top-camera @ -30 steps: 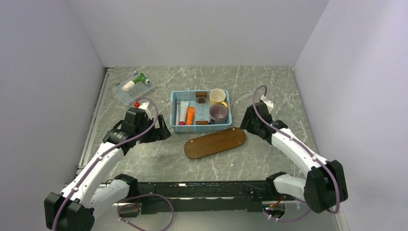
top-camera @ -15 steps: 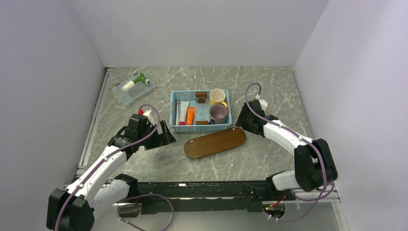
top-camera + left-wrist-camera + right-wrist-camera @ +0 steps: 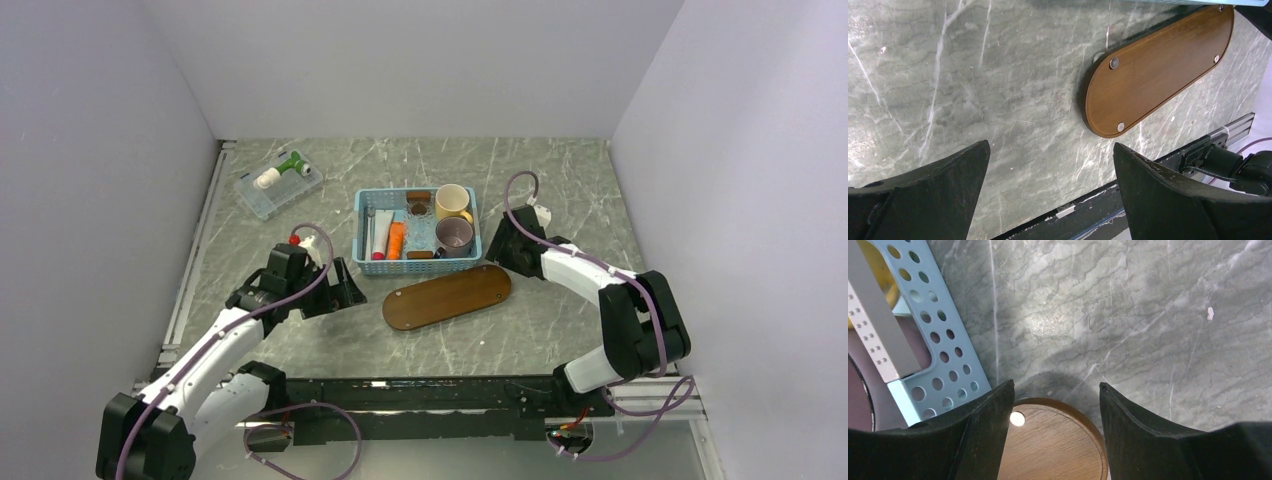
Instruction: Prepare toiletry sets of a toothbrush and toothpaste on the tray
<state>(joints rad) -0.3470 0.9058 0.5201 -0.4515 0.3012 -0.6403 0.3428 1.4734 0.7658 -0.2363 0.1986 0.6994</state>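
Tray (image 3: 447, 297) is my biggest task item on the marbled table (image 3: 560, 180). It is a dark wooden oblong lying bare, just in front of the light-blue basket (image 3: 418, 268). No set has been started on it, so I judge we are at the very first step, the reach for a first item.

The left gripper (image 3: 345, 285) hangs low over the table to the left of the tray. Its wrist view shows the fingers spread wide with only stone between them and the tray off to the upper right. The right gripper (image 3: 1055, 386) sits above the tray's right rounded end, beside the basket's corner. Its fingers stand apart with nothing pinched.

Both items I need are in the basket's left compartment. The toothpaste (image 3: 397, 240), an orange tube, lies lengthwise. The toothbrush (image 3: 367, 235) looks like the thin pale stick by the left wall, though it is too small for me to be sure.

For the next move I would lift one arm over the basket rim and come down on the orange tube. The fingers should line up across its width and keep clear of the neighbouring tube and the divider.
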